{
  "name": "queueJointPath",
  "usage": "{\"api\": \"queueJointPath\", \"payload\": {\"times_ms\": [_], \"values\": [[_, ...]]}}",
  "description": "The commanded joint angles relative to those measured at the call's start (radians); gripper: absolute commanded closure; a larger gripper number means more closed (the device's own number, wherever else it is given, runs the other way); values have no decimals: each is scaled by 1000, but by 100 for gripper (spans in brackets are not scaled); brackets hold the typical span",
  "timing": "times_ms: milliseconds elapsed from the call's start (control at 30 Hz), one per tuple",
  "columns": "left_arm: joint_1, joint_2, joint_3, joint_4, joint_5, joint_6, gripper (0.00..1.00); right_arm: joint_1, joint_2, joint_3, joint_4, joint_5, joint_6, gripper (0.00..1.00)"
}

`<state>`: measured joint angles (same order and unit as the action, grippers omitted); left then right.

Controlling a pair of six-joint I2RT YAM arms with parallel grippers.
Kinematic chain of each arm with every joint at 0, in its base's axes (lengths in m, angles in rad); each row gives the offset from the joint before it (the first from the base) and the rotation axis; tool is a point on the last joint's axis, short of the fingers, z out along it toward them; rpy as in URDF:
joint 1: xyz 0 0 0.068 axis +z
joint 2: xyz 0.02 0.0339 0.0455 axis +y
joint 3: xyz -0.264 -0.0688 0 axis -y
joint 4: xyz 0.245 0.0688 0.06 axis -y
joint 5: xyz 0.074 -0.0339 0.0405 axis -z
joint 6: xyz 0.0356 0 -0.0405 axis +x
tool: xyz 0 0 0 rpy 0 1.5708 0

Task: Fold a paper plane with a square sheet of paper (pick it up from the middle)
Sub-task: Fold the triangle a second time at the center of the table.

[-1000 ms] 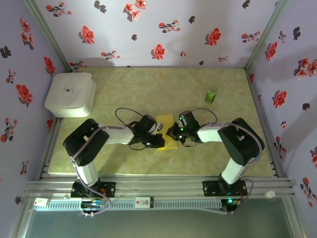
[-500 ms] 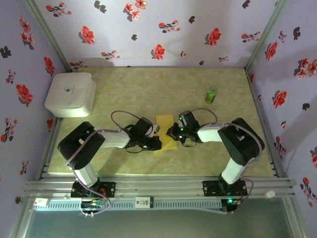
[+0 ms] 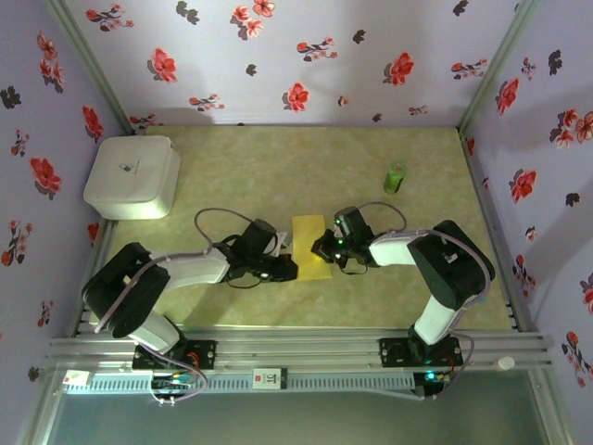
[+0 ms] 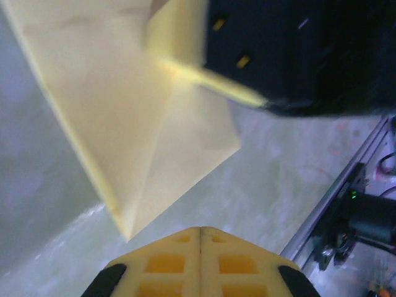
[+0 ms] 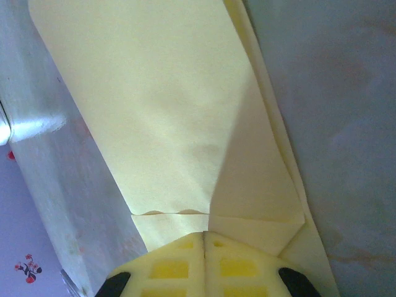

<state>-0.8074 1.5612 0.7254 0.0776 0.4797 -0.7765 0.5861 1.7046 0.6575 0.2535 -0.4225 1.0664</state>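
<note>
The square sheet of paper (image 3: pixel 310 239) lies partly folded on the table between the two arms, bright yellow with creased flaps. In the left wrist view its folded corner points toward the near edge (image 4: pixel 142 124). My left gripper (image 3: pixel 287 269) (image 4: pixel 201 232) is shut with nothing in it, just off the paper's left edge. My right gripper (image 3: pixel 321 248) (image 5: pixel 204 234) is also shut, with its tips resting on top of a folded flap of the paper (image 5: pixel 161 105). Its black body (image 4: pixel 297 55) sits over the sheet's right edge.
A small green cylinder (image 3: pixel 396 177) stands at the back right. A white rounded box (image 3: pixel 133 176) sits at the back left. The aluminium rail (image 3: pixel 296 352) (image 4: pixel 346 198) runs along the near edge. Floral walls close in three sides.
My left arm's elbow has swung to the left and toward the near edge, its gripper rising by the paper's left edge. The right gripper has stayed in place on the sheet.
</note>
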Motion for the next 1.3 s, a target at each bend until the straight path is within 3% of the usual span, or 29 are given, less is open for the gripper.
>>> {"api": "queueJointPath", "payload": {"times_ms": [0,333,900,1267], "values": [[11,62,73,-24,16,9,99,-15,48,-18,-117,73,-8,100],[13,236,152,-57,-27,43,99,-15,40,-22,-114,67,-6,100],[10,237,-17,-20,-73,21,100,-3,-88,23,-95,9,-52,99],[13,238,-10,-33,-72,24,100,66,39,3,-61,15,-45,100]]}}
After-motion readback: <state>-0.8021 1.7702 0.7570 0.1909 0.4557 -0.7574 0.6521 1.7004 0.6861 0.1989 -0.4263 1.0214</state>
